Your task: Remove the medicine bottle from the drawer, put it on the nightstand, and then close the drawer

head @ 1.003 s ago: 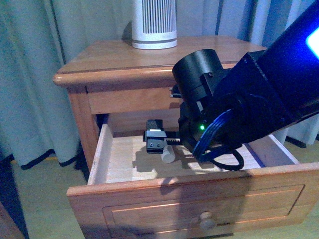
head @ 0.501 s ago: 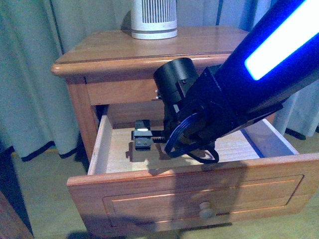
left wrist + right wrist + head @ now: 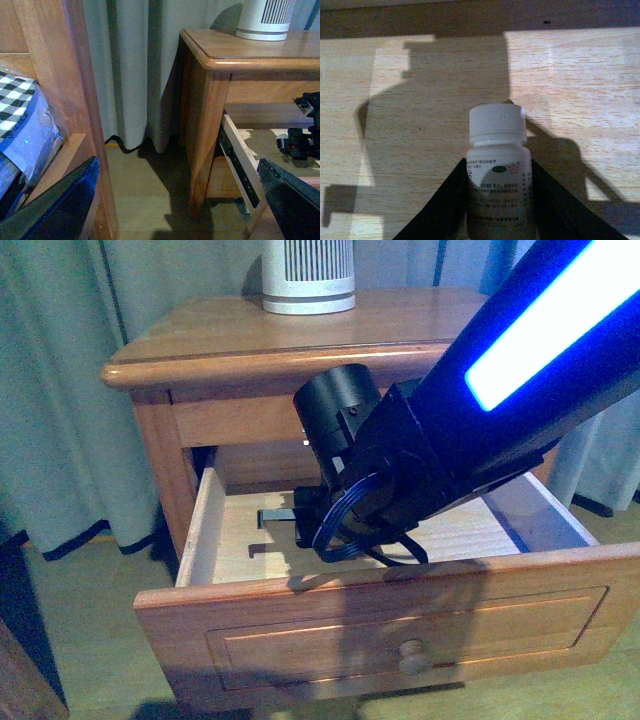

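Note:
The medicine bottle is a small white bottle with a ribbed cap and a printed label. My right gripper is shut on its body, just over the pale floor of the drawer, which stands pulled out of the nightstand. In the front view my right arm reaches into the drawer and hides the bottle. My left gripper hangs open and empty over the floor beside the nightstand's left side.
A white slatted device stands at the back of the nightstand top. Curtains hang behind and to the left. A wooden bed frame with checked cloth is close to my left gripper. The drawer knob faces me.
My right arm has shifted left and deeper into the drawer. The bottle and gripper fingers, visible in the front view a second ago, are now hidden behind the wrist.

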Motion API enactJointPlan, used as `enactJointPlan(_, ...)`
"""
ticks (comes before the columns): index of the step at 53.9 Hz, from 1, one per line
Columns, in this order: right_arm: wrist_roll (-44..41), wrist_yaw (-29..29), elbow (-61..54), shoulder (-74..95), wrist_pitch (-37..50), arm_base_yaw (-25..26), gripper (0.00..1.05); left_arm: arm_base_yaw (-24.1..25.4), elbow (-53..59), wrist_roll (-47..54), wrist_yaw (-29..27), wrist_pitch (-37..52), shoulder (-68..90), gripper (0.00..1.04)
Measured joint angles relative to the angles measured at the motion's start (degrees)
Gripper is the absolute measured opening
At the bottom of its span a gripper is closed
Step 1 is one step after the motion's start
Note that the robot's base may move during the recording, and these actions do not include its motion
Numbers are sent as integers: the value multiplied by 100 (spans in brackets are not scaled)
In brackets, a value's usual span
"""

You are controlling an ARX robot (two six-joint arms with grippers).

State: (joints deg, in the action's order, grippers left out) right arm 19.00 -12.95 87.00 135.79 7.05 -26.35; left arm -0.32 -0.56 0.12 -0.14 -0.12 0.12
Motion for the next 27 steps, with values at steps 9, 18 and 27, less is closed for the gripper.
enactJointPlan(9, 446, 66, -304, -542, -267, 107, 29, 0, 0, 2, 0, 0, 0, 98)
enactJointPlan(18, 1279, 249, -852, -1716, -997, 181, 29, 0, 0, 2, 0, 0, 0, 98)
enactJointPlan(27, 2105, 507, -1606, -2957, -1950, 76, 29, 0, 0, 2, 0, 0, 0, 98)
